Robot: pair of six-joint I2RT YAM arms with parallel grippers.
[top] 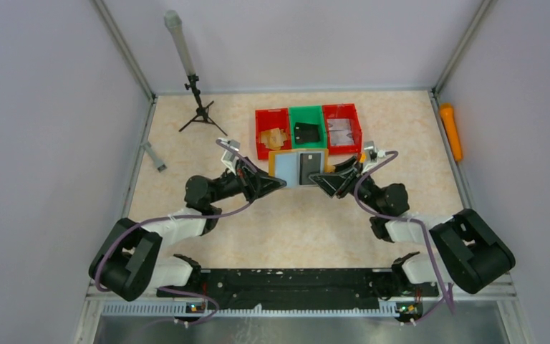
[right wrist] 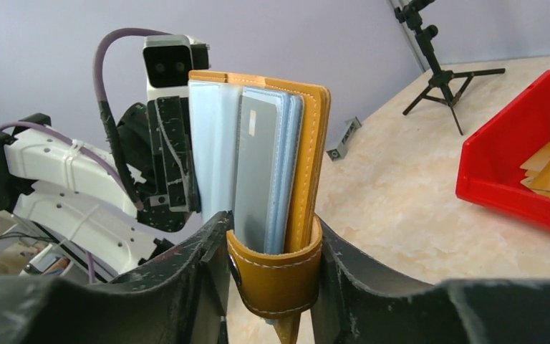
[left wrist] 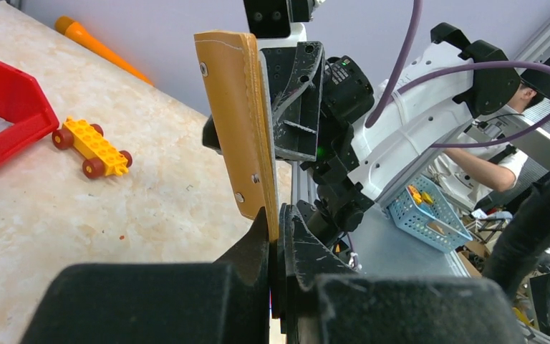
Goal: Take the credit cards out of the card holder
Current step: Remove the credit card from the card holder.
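Inside the card holder (right wrist: 276,283), credit cards (right wrist: 254,172) show partly.

The card holder (right wrist: 309,165) is mustard-brown with pale-blue lining, the credit cards (right wrist: 548,167) grey.

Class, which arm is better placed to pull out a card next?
Probably right: the right gripper holds the mustard-brown leather card holder right beside its grey card; the left gripper only pinches the far cover edge.

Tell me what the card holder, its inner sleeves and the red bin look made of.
Card holder: likely leather or faux leather, matte mustard-brown, stitched edges. Inner sleeves: apparently soft clear plastic, pale sheen. Red bin: moulded hard plastic, smooth and slightly glossy.
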